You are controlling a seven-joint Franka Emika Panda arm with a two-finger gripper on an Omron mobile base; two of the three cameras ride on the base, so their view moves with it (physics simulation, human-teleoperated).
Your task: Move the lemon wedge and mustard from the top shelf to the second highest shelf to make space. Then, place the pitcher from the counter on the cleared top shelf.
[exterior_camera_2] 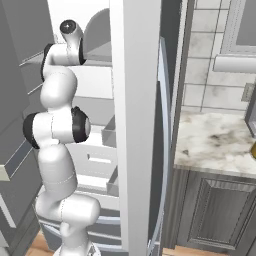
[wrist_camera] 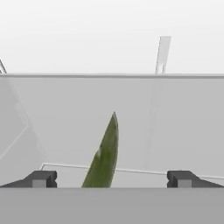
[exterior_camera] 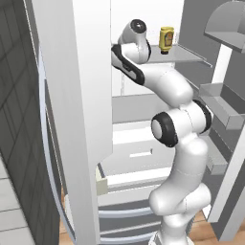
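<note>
Dark fingertips of the gripper (wrist_camera: 112,178) stand wide apart at the bottom of the hand view, the lemon wedge (wrist_camera: 105,153) rising between them, nearer the left tip and ungripped. It lies on the top shelf (wrist_camera: 175,127). At the top centre of the left base view, the mustard (exterior_camera: 166,39) stands on that shelf. Closing off-centre could squirt the slim wedge sideways.
</note>
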